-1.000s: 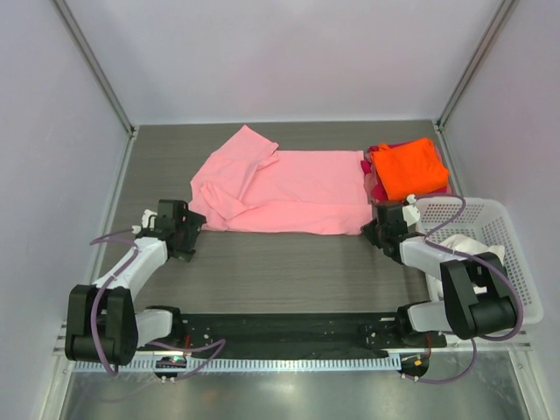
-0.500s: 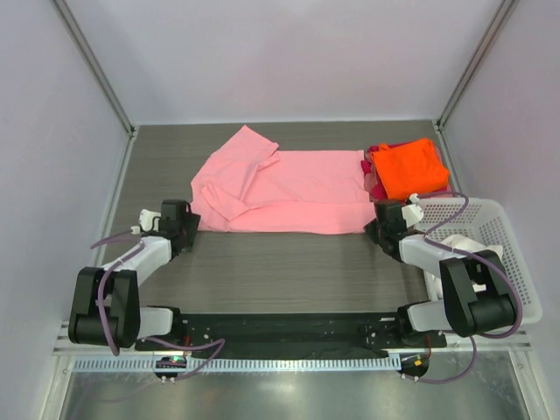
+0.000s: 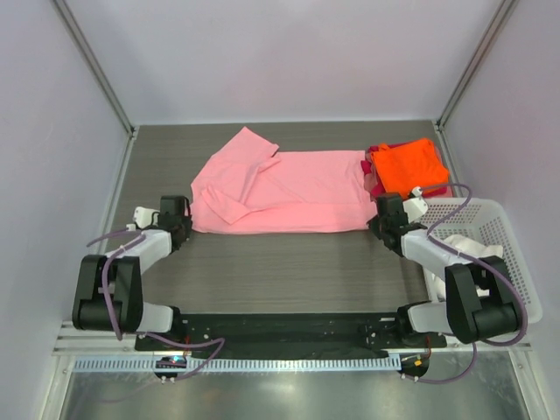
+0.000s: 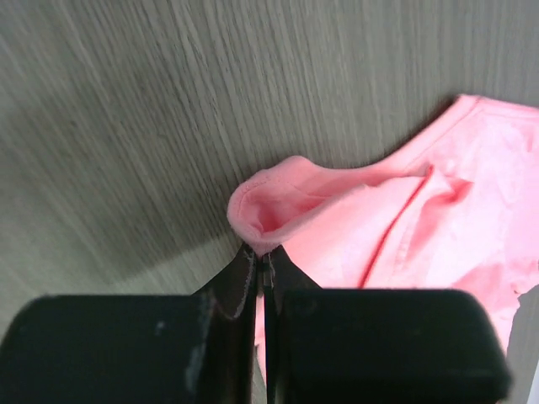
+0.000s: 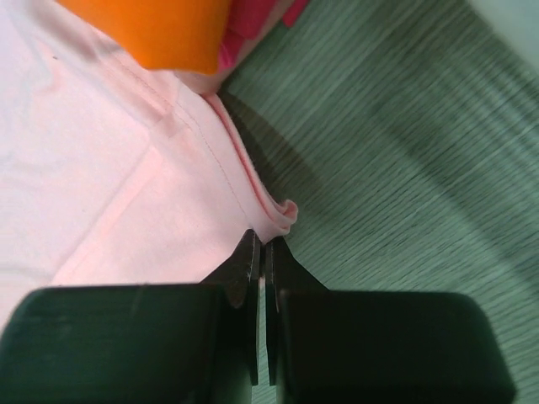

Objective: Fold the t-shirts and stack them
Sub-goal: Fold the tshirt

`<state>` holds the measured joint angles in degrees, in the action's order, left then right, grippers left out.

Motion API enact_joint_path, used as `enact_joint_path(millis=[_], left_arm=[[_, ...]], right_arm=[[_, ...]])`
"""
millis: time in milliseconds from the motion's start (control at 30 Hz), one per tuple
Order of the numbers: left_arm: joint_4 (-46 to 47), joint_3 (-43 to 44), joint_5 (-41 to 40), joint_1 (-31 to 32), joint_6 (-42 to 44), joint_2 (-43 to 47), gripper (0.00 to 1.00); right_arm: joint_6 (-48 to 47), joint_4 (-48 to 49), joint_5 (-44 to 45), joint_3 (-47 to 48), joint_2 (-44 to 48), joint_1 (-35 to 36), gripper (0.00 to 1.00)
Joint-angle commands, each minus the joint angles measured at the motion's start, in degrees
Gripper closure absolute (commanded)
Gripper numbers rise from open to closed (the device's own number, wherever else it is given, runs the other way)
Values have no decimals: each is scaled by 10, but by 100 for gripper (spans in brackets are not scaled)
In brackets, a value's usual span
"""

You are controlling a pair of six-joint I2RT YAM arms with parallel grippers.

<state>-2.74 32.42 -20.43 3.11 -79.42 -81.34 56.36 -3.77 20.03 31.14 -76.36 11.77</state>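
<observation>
A light pink t-shirt (image 3: 289,191) lies spread across the middle of the table, one sleeve folded over at its left. My left gripper (image 3: 184,219) is shut on the shirt's near left corner (image 4: 263,220), which bunches up between the fingertips. My right gripper (image 3: 378,219) is shut on the near right corner (image 5: 278,220). A folded bright orange t-shirt (image 3: 409,166) rests on a magenta-red t-shirt (image 3: 372,175) at the back right, just beyond the pink shirt's right edge. In the right wrist view the orange t-shirt (image 5: 160,29) sits above the pinched hem.
A white lattice basket (image 3: 499,271) stands at the right edge of the table, with cream-white cloth (image 3: 477,249) inside behind my right arm. Grey walls close in the left, back and right sides. Bare wood-grain tabletop (image 3: 289,262) lies between the shirt and the arm bases.
My left gripper moved in to the shirt's near left corner and shut on it. The right gripper stayed shut on the right corner and shifted slightly back.
</observation>
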Motion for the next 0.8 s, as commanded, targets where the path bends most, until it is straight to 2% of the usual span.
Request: enact_joint_path(millis=[0, 167, 267, 300, 433, 533, 600, 767], left_arm=[[-77, 29, -59, -7, 10, 75, 100], [-112, 58, -62, -7, 33, 140, 100], [-175, 146, -58, -6, 41, 132, 100], [-220, 196, -61, -7, 40, 130, 100], [-266, 254, -57, -9, 49, 147, 100], [-291, 234, -63, -9, 52, 185, 100], [-320, 212, -65, -9, 50, 214, 100], [-336, 64, -46, -9, 37, 293, 100]], right_arm=[[-19, -29, 54, 37, 39, -2, 99], [-39, -52, 48, 87, 47, -1, 99], [-45, -114, 47, 221, 11, -1, 99], [-48, -136, 45, 246, 9, -1, 99], [-49, -156, 40, 307, 27, -1, 99], [-45, -163, 37, 286, 55, -1, 99], [-38, -168, 29, 239, 70, -2, 99], [-13, -173, -9, 92, 119, 0, 99]])
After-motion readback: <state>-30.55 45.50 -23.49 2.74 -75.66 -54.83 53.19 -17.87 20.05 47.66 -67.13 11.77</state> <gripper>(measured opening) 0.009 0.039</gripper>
